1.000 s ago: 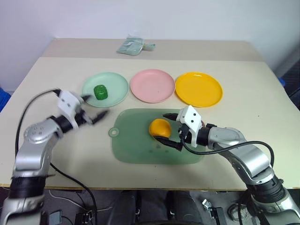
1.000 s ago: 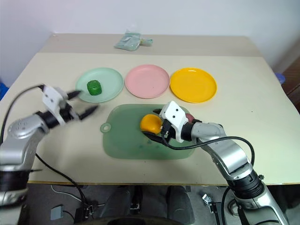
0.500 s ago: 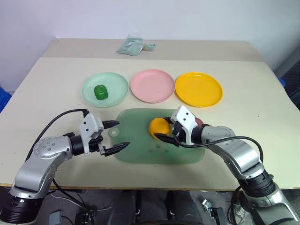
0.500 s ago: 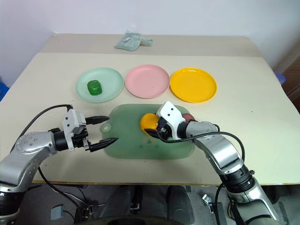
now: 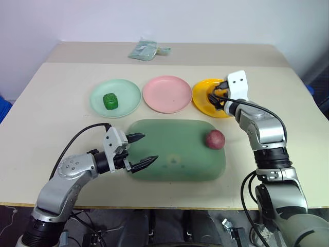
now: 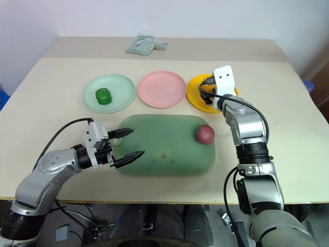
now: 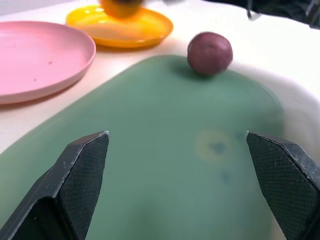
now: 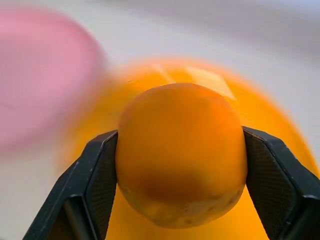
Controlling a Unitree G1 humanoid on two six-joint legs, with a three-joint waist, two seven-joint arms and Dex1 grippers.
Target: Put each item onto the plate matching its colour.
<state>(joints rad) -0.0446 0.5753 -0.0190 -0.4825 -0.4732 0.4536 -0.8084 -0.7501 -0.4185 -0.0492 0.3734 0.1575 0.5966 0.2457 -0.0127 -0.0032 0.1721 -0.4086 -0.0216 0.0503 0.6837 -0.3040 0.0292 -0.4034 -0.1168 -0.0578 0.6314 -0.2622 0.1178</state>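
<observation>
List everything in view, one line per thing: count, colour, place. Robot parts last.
table: one, beige, under everything
mint green plate: one, leftmost of the plate row
dark green lump: one, on the mint green plate
pink plate: one, middle of the row
yellow plate: one, right end of the row
green mat: one, translucent, in front of the plates
maroon ball: one, on the mat's right edge
cloth bundle: one, pale green, far table edge
orange ball: one, held over the yellow plate
left gripper: black fingers, open, over the mat's left end
right gripper: black fingers, shut on the orange ball

Beige table (image 5: pixel 61 92) against a plain white wall (image 5: pixel 154 18)
</observation>
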